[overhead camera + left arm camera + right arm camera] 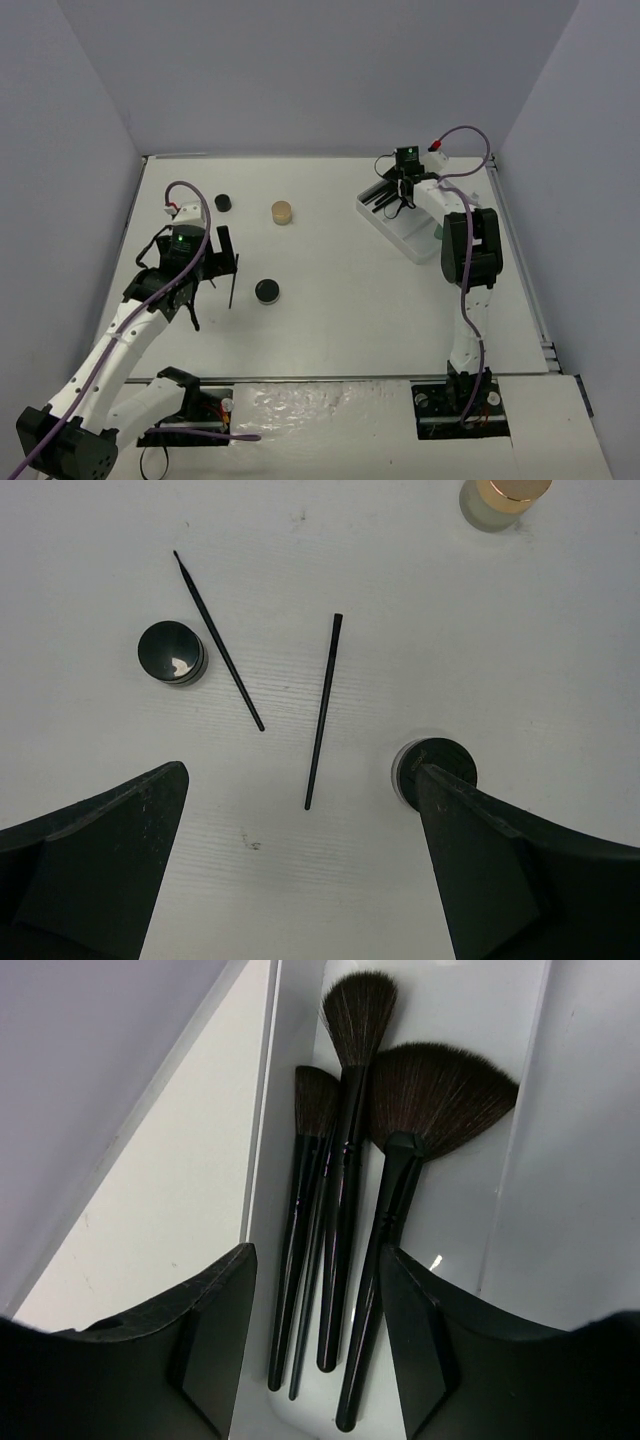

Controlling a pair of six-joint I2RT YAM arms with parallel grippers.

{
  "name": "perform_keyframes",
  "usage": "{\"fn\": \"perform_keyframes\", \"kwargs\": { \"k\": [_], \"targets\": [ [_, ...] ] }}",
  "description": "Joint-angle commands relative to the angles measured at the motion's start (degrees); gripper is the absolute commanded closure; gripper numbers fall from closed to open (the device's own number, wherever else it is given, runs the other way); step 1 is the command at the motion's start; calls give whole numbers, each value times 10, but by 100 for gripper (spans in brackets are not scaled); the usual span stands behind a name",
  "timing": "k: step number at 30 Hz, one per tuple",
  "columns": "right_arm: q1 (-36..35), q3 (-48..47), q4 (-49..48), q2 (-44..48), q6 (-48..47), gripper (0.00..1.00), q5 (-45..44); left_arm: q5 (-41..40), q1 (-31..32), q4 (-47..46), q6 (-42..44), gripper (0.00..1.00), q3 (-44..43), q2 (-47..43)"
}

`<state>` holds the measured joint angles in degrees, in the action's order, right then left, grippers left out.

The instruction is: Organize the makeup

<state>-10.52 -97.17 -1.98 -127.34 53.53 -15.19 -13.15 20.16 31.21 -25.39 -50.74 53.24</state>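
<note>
In the left wrist view two thin black pencils [322,712] [218,640] lie on the white table between two black round pots [172,652] [437,762]; the right pot is partly hidden by my finger. A tan jar [505,500] sits at the far right. My left gripper [300,780] is open and empty above the near end of one pencil. In the top view it [208,275] is at the left, near a pot [267,291]. My right gripper [318,1260] is open and empty over several black brushes [345,1160] lying in the tray.
The white divided tray [418,243] stands at the back right, under the right arm. A second black pot [223,202] and the tan jar [282,212] sit behind the left gripper. Grey walls close in the table on three sides.
</note>
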Motion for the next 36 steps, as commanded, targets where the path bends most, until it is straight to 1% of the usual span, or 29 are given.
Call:
{"fn": "perform_keyframes", "kwargs": {
  "k": [1, 7, 9, 13, 14, 19, 23, 26, 27, 31, 36],
  "targets": [
    [-4, 20, -16, 84, -35, 44, 7, -1, -4, -1, -15, 4, -16, 32],
    [-14, 93, -17, 220, -128, 20, 47, 37, -11, -1, -12, 6, -35, 120],
    [-14, 124, -17, 269, -155, 9, 61, 56, -20, -7, -7, 8, -45, 164],
    [-14, 195, -16, 379, -212, 0, 98, 95, -37, -9, 4, 15, -72, 223],
    [-14, 210, -16, 401, -233, 0, 106, 99, -41, -8, 7, 16, -77, 246],
    [-14, 297, -17, 542, -279, 0, 156, 118, -48, -13, 19, 24, -106, 321],
    [-14, 355, -13, 621, -287, 0, 197, 120, -54, -13, 26, 37, -130, 371],
    [-14, 387, -9, 660, -284, 0, 219, 131, -59, -19, 33, 53, -145, 415],
    [-14, 396, -7, 671, -282, 0, 225, 131, -59, -20, 34, 55, -151, 423],
    [-14, 418, -4, 694, -282, 0, 235, 123, -59, -21, 40, 59, -166, 453],
    [-14, 427, -5, 697, -289, 0, 242, 118, -61, -24, 47, 62, -173, 474]
  ]
}}
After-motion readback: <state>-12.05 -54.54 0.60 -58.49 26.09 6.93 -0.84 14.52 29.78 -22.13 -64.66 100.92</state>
